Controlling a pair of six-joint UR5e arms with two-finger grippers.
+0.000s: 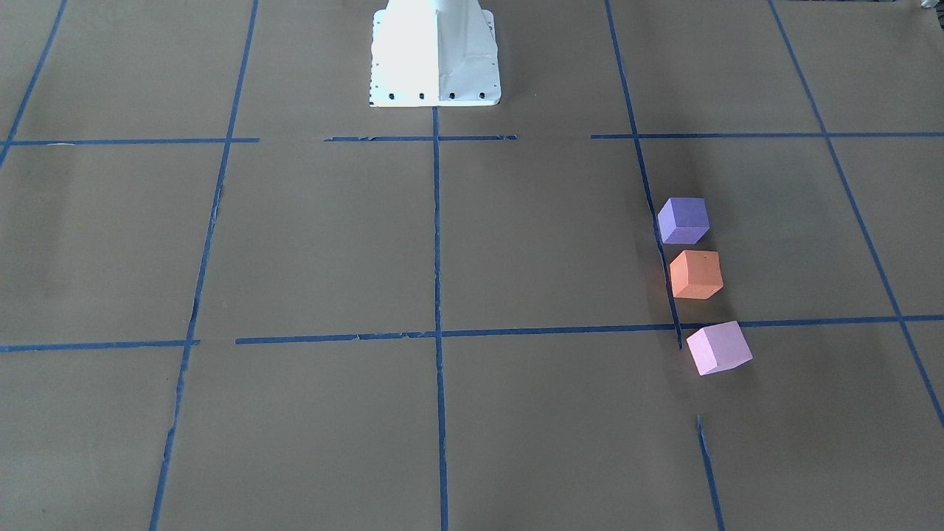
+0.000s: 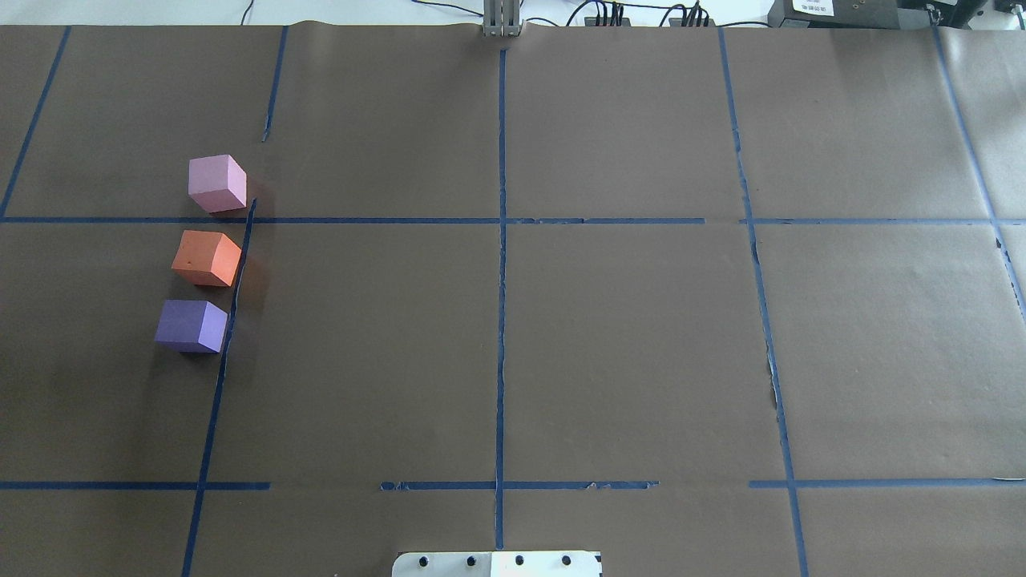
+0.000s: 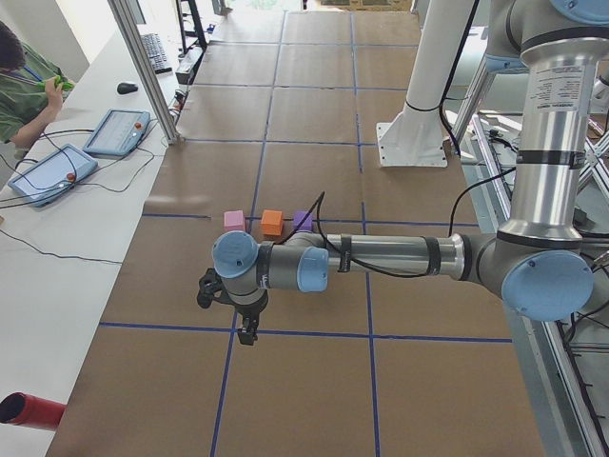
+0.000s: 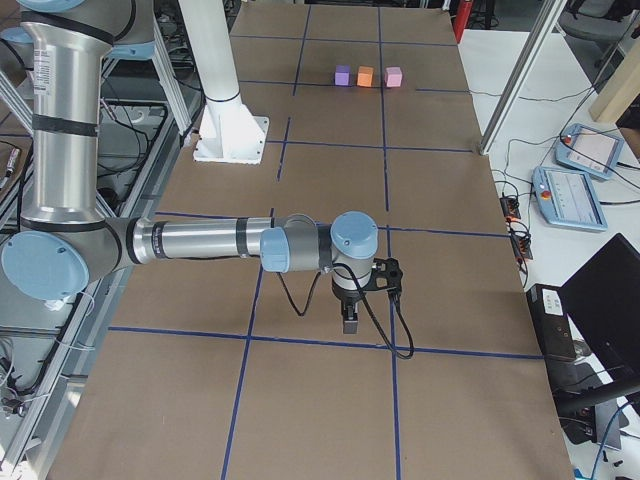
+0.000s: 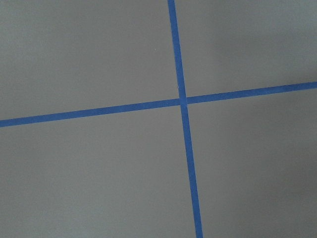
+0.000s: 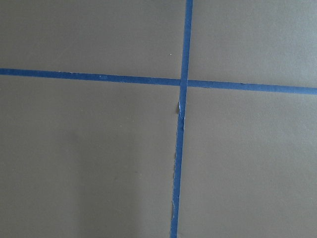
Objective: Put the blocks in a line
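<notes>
Left claw (image 3: 246, 333): hangs above a tape (image 5: 182, 100) crossing on the bench (image 3: 314, 381), shown only side-on; its opening cannot be told.
Right claw (image 4: 348, 324): same at the other end, side-on, opening unreadable.
Wrist views: only brown paper and blue tape.
Blocks: purple block (image 2: 191, 325), orange block (image 2: 207, 257), pink block (image 2: 216, 183) in a row on the robot's left, gaps between, just beside one tape line, well apart from both claws.

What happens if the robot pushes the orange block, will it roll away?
Probably not: the orange block has flat faces and rests flat on the paper, so it should slide, not roll. It looks matte and foamy, so likely light and a bit squashy. Pushed toward the purple block close by, it might bump it.
</notes>
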